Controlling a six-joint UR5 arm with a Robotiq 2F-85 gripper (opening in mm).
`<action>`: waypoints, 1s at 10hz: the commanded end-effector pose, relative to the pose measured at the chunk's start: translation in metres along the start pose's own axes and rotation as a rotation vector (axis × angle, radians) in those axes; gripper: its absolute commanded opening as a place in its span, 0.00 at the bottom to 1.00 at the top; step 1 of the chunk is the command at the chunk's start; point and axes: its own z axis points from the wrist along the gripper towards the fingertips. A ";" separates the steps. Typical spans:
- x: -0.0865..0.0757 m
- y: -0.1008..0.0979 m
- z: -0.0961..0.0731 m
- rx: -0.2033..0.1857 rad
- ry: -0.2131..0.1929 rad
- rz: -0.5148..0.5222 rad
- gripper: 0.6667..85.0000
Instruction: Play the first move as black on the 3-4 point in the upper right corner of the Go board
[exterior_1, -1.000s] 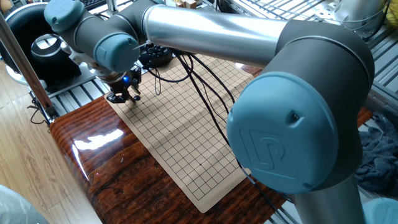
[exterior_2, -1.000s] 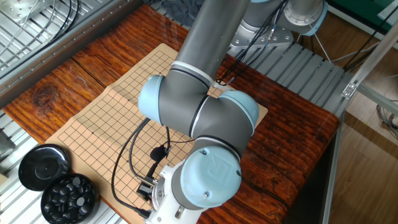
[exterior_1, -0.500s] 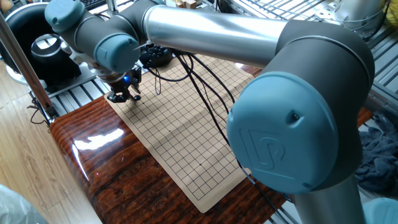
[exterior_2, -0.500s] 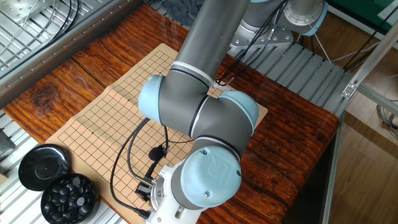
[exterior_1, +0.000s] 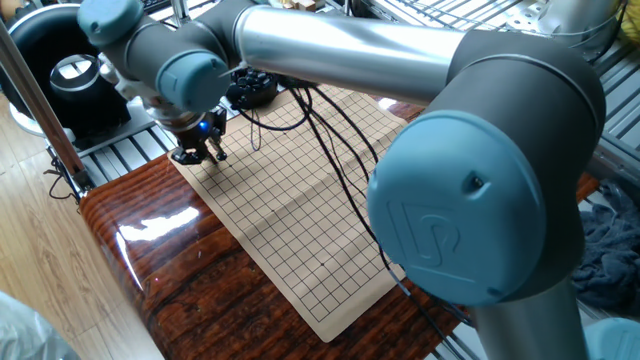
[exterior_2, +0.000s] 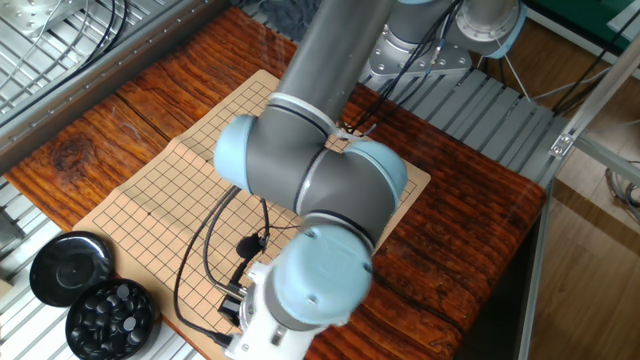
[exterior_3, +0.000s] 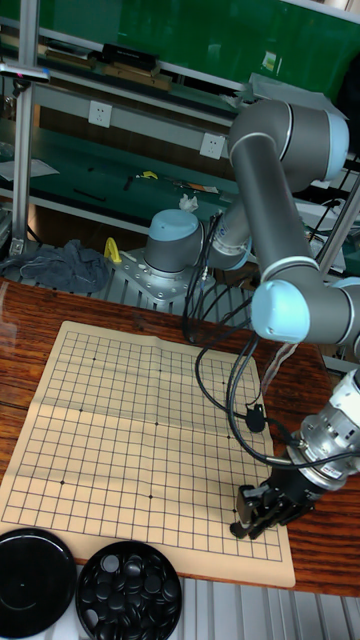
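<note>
The tan Go board (exterior_3: 130, 440) (exterior_1: 300, 200) (exterior_2: 170, 190) lies on the wooden table. My gripper (exterior_3: 250, 520) (exterior_1: 196, 156) hangs low over the board's corner, which is bottom right in the tall fixed view. Its dark fingers stand close together; a small dark blob shows at their tips, and I cannot tell whether it is a black stone or whether it is gripped. The fingers cover the crossings under them, so the 3-4 point is hidden. In the other fixed view the arm's wrist hides the gripper. No stone lies on the visible grid.
A round bowl of black stones (exterior_3: 128, 590) (exterior_2: 110, 315) and its black lid (exterior_3: 35, 580) (exterior_2: 68, 265) sit just off the board's near edge. Black cables (exterior_3: 235, 400) loop over the board. The arm's elbow (exterior_1: 470, 200) looms large over the board's other end.
The arm's wrist joints have shifted slightly. The gripper stays low over the same board corner.
</note>
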 end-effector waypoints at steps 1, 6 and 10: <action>0.003 0.002 -0.005 -0.078 0.008 -0.002 0.34; 0.001 -0.015 -0.014 -0.052 -0.002 -0.013 0.25; 0.000 -0.031 -0.029 -0.136 -0.003 -0.020 0.11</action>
